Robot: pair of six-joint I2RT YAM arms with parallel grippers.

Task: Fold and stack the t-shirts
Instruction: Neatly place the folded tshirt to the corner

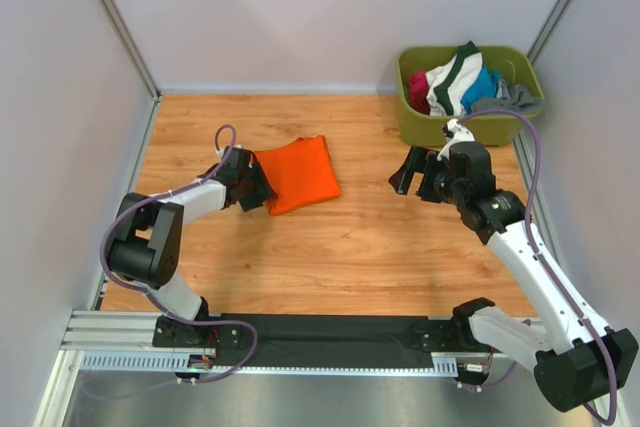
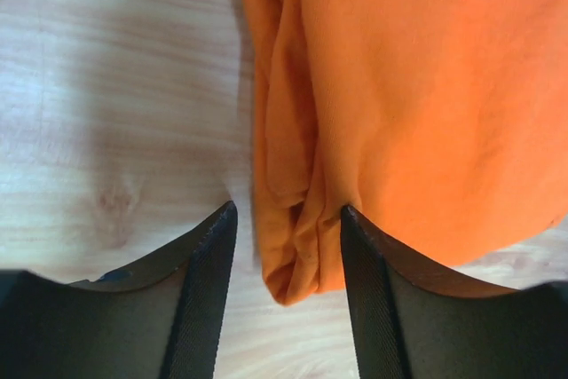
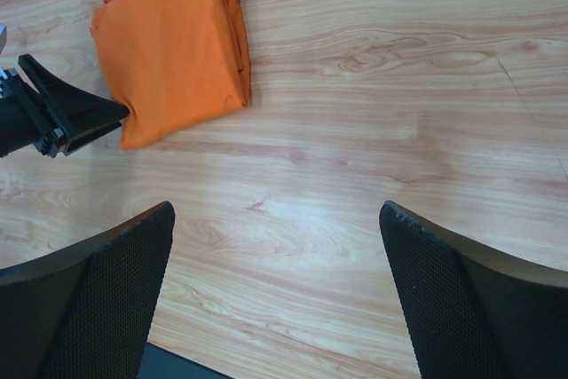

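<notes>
A folded bright orange t-shirt (image 1: 298, 172) lies flat on the wooden table, left of centre. My left gripper (image 1: 258, 190) is at its near-left corner. In the left wrist view the jaws stand open around the shirt's folded corner (image 2: 297, 255), one finger (image 2: 200, 295) on bare wood, the other (image 2: 377, 295) at the cloth, my left gripper (image 2: 288, 295) not closed on it. My right gripper (image 1: 412, 175) hovers open and empty over bare wood right of centre. Its view shows the orange shirt (image 3: 173, 46) and the left gripper's fingers (image 3: 67, 113) at the shirt's corner.
An olive-green plastic tub (image 1: 470, 97) at the back right holds several crumpled garments in white, blue, red and grey (image 1: 462, 82). White walls enclose the table on three sides. A black strip (image 1: 330, 332) runs along the near edge between the arm bases.
</notes>
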